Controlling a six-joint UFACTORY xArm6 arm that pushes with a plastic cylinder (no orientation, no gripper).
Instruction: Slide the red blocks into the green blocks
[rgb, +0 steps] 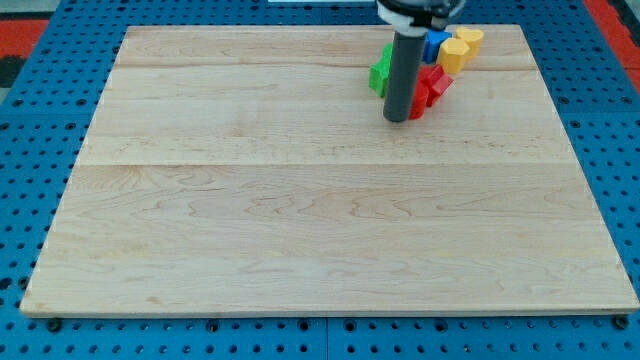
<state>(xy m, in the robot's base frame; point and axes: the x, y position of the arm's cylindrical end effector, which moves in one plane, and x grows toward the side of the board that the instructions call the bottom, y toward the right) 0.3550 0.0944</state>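
Note:
My tip (397, 119) rests on the wooden board near the view's top right, at the lower left edge of a tight cluster of blocks. Red blocks (431, 87) lie just right of the rod, touching it. A green block (380, 74) sits just left of the rod, partly hidden behind it. A blue block (435, 44) and yellow blocks (460, 47) lie above the red ones, touching them. The rod hides the middle of the cluster, so I cannot tell whether red and green touch.
The wooden board (300, 200) lies on a blue perforated table (40, 120). The arm's white and black head (415, 10) hangs over the cluster at the view's top edge.

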